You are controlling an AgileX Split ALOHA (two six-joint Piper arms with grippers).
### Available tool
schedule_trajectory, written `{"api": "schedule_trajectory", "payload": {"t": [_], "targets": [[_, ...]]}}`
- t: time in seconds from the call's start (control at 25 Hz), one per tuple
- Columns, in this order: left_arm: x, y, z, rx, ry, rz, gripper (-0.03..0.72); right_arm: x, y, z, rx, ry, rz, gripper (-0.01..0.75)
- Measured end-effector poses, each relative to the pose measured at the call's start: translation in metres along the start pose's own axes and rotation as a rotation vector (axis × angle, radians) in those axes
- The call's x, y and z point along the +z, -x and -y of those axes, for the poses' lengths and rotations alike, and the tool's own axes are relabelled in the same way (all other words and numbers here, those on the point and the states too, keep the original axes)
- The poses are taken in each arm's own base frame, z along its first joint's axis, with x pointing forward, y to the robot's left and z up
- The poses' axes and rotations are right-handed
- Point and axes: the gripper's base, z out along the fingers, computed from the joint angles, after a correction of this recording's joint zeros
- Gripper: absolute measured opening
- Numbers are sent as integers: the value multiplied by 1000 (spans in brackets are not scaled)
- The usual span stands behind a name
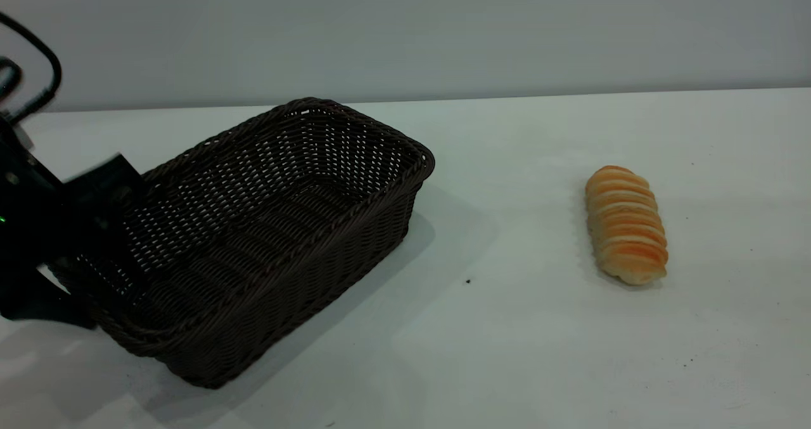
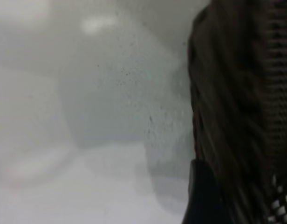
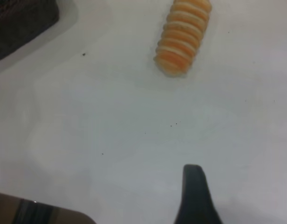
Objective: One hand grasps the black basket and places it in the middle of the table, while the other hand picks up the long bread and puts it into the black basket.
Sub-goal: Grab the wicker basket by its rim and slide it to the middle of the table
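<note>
The black basket [image 1: 272, 226] sits left of the table's middle, tilted, with its near-left end at my left gripper [image 1: 108, 194]. That gripper is shut on the basket's braided rim. In the left wrist view the rim [image 2: 232, 116] fills the frame's side beside one dark finger [image 2: 201, 196]. The long bread [image 1: 626, 224] lies alone on the white table [image 1: 519, 327] at the right, and shows in the right wrist view [image 3: 183, 37]. My right gripper [image 3: 248, 200] is open and empty above bare table, well short of the bread. Only one of its fingers [image 3: 194, 196] shows.
A grey wall runs behind the table's far edge. A small dark speck [image 1: 468, 281] lies between basket and bread. A corner of the basket [image 3: 22, 21] shows in the right wrist view. A rounded brown and black object shows there too.
</note>
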Motion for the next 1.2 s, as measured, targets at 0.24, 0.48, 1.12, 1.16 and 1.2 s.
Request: {"api": "schedule_trajectory", "payload": {"t": [0.24, 0.48, 1.12, 1.16, 1.2], "targets": [[29, 8, 4, -45, 15, -24, 467, 0, 0, 0, -1, -1, 0, 508], [30, 16, 12, -36, -11, 9, 134, 0, 0, 0, -1, -1, 0, 508], [15, 44, 73, 567, -136, -79, 134, 0, -1, 1, -15, -12, -16, 508], [21, 47, 76, 588, -138, -98, 134, 0, -1, 1, -15, -12, -16, 508], [26, 51, 83, 617, -146, -113, 134, 0, -1, 1, -15, -12, -16, 508]]}}
